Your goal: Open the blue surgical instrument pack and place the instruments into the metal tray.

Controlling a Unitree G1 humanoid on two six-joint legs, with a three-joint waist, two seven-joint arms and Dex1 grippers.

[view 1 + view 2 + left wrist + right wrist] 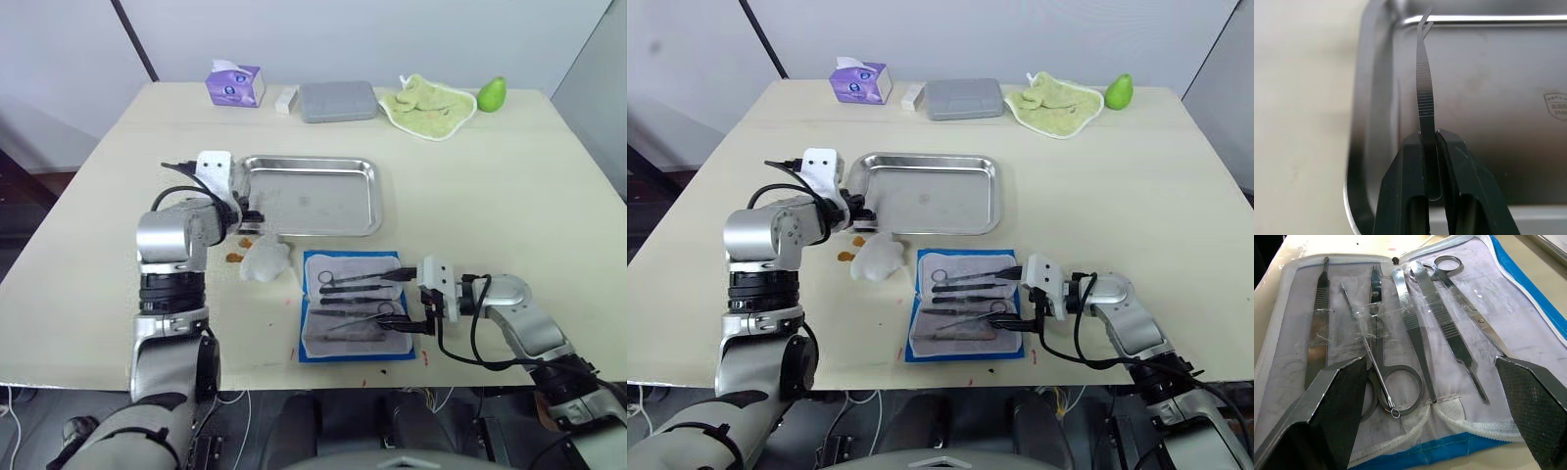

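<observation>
The left end effector (1431, 161) is closed tight on a thin pair of tweezers (1423, 78), gripping them near their back end so the curved tips point out over the metal tray (364, 201), at the tray's left end just inside the rim. The right end effector (1432, 382) is spread wide with nothing between its fingers (1334, 396), and it sits low at the right edge of the blue pack (310, 284), facing across the open lining. The pack lies opened flat on the worktop (509, 176) just in front of the tray, and the rest of the instruments (1410, 323) are still in it, side by side under clear straps: scissors, tweezers, a flat handle and a thin probe. A crumpled white wad (265, 259) lies between the pack and the left arm. Along the far edge stand a purple tissue pack (235, 84), a grey box (337, 100), a green cloth (426, 104) and a green fruit (492, 94)
</observation>
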